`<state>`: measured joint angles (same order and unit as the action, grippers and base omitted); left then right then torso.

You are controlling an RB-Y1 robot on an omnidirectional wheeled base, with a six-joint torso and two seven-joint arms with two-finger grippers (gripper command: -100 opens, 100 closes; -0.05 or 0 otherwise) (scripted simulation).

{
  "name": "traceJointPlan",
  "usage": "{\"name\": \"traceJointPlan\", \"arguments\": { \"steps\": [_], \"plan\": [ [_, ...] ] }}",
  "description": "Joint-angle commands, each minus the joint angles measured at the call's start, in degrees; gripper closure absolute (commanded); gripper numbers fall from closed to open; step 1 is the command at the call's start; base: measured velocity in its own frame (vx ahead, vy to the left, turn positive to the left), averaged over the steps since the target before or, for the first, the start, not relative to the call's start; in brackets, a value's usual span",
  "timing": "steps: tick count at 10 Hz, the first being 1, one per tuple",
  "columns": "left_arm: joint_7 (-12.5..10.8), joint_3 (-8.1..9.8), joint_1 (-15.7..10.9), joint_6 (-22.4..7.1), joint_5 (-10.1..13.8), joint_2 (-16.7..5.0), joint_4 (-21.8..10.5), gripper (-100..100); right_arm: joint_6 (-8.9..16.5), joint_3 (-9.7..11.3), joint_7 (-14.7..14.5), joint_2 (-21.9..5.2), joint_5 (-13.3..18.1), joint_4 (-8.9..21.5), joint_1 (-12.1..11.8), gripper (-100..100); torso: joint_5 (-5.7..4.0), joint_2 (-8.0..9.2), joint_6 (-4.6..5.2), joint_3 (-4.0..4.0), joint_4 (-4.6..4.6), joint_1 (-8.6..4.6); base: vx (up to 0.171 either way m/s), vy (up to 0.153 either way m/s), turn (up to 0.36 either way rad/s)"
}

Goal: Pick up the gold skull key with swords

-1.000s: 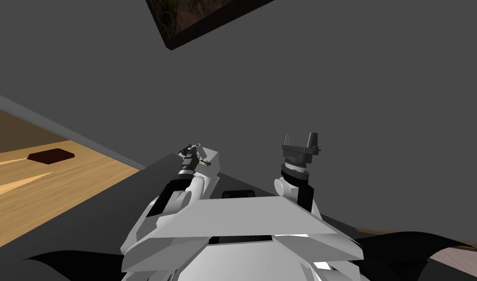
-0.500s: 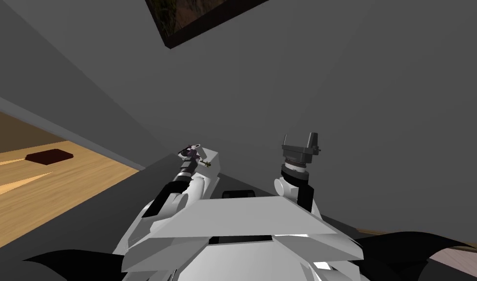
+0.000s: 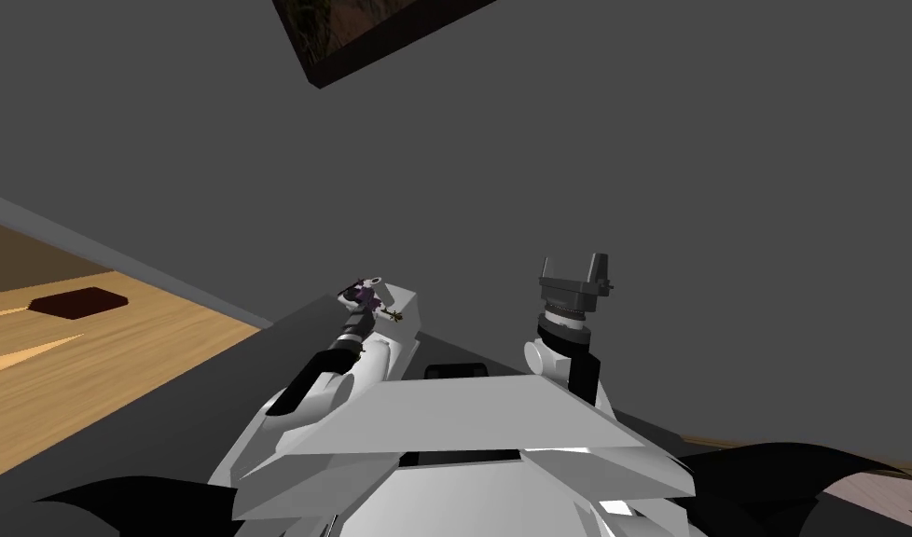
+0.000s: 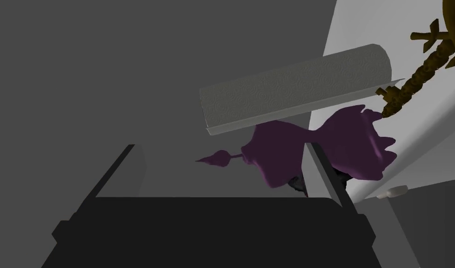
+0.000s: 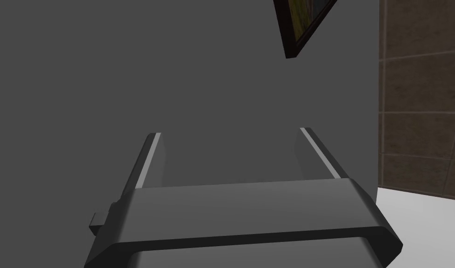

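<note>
**Left pincer** (image 4: pixel 220 147): mine, the working one. Jaws wide, nothing held. Reached out over the near edge of the table (image 4: pixel 352 42).

**Key** (image 4: pixel 420 75): gold, lying on the table. It is outside my jaws and not touched. In the head view it sits at about four o'clock from the left pincer, close by.

**Purple thing** (image 4: pixel 357 139): a frilled shape with a pointed tail, between my pincer and the key. One of my fingers crosses in front of it. I cannot tell whether they touch.

**Roll** (image 4: pixel 296 88): grey, lying just past the purple thing.

**Right pincer** (image 5: pixel 229 132): jaws wide, empty. It is raised at three o'clock from the left one, well apart.

**Progress**: the reach is made, but the grasp is not. As I judge it, my jaws line up on the purple thing rather than the key. Left to do: shift over the key, close, lift.
</note>
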<state>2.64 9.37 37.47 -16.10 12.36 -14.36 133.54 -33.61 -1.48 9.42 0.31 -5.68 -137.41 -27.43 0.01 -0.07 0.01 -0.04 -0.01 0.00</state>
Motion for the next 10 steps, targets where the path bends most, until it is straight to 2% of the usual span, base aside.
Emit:
{"name": "traceJointPlan", "arguments": {
  "steps": [1,4,9,10],
  "plan": [
    [0.05,0.8,0.79,-2.86,0.81,-0.68,-0.38,-100,0.0,0.0,0.0,0.0,0.0,0.0,0.0,0,0.0,0.0,0.0,0.0,0.0,0.0,0.033,0.005,-0.057],
    [0.17,1.23,1.11,-6.41,1.21,-1.19,-0.64,-100,0.0,0.0,0.0,0.0,0.0,0.0,0.0,0,0.0,-0.04,0.0,-0.02,-0.01,0.0,0.025,0.003,-0.031],
    [1.13,2.32,1.74,-15.08,2.27,-3.94,-1.76,-100,0.0,0.0,0.0,0.0,0.0,0.0,0.0,0,-0.01,-0.05,0.01,-0.03,-0.01,-0.02,0.031,-0.003,-0.07],
    [1.13,2.32,1.74,-15.97,2.27,-3.94,-1.76,-100,0.0,0.0,0.0,0.0,0.0,0.0,0.0,0,-0.01,-0.06,0.01,-0.04,-0.01,-0.03,0.027,-0.005,-0.04]
  ]
}}
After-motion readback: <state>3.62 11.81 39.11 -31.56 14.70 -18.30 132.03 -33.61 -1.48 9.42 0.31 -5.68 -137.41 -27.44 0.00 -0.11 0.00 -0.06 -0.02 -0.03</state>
